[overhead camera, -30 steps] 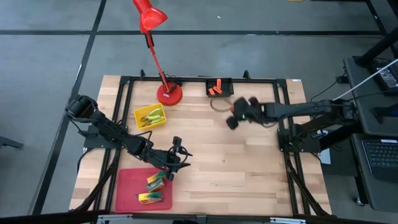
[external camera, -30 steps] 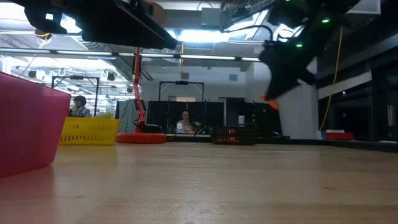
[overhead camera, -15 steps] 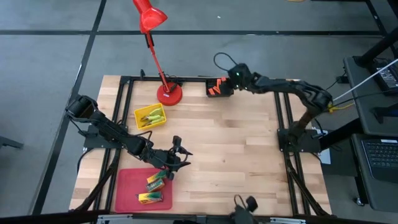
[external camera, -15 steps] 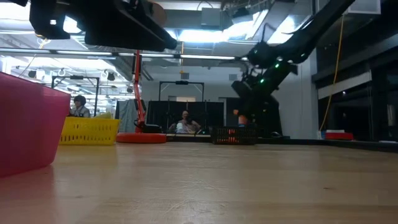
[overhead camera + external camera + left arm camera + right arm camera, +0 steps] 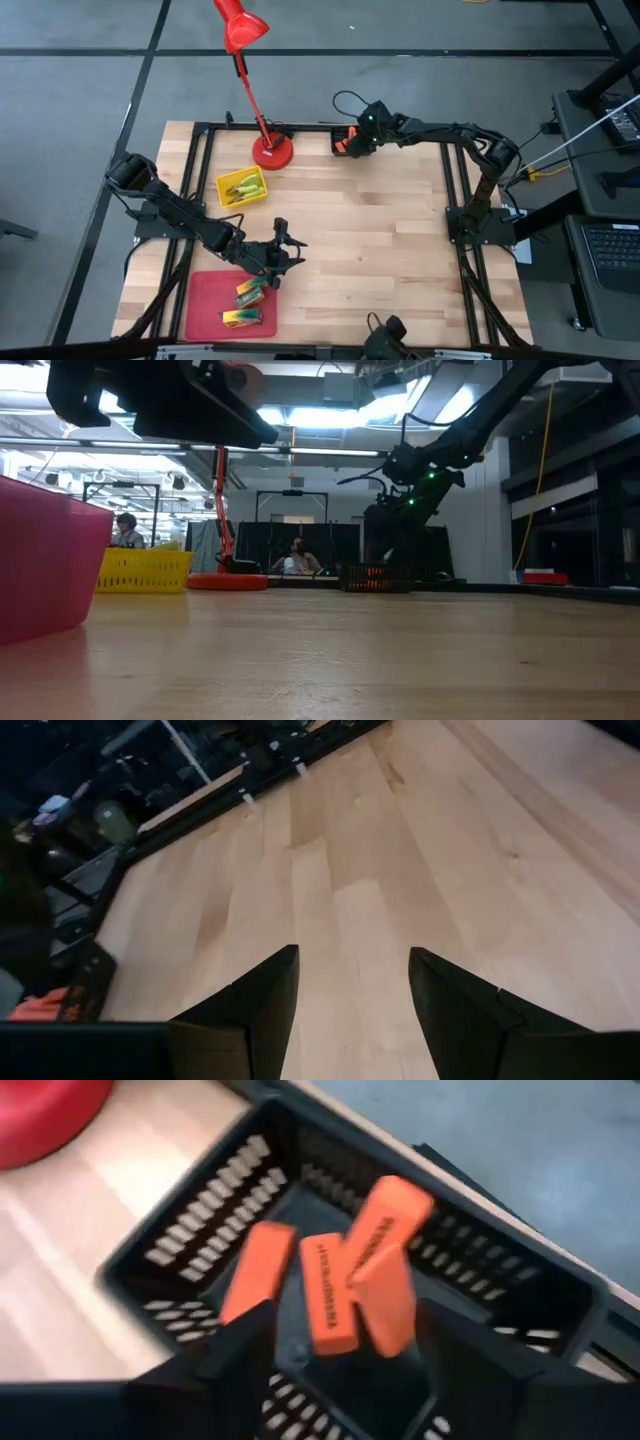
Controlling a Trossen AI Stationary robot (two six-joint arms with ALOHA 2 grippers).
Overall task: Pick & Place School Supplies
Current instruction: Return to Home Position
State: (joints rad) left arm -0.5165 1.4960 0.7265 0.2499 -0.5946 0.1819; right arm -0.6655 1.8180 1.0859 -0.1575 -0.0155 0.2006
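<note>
Here we are at the far edge of the table (image 5: pixel 390 240): the right gripper (image 5: pixel 345 1320) hangs right over the bin (image 5: pixel 200 1230), fingers spread wide with nothing between them. Below it we count four orange erasers (image 5: pixel 330 1295) lying loosely piled inside the bin, a couple leaning across each other. From above, the right arm reaches in from the right side, and the bin sits just beside the lamp (image 5: pixel 272 150).

Over on the near left, the left gripper (image 5: pixel 352 955) hovers above bare wood, just past the far right corner of the red tray (image 5: pixel 205 300). Its fingers are wide apart too, holding nothing. In the red tray we see the green-and-yellow boxes (image 5: pixel 250 290), one group near the far edge and another near the front edge. The yellow tray (image 5: pixel 226 185), between the red tray and the lamp, holds the tools (image 5: pixel 243 187) with yellow-green handles.
</note>
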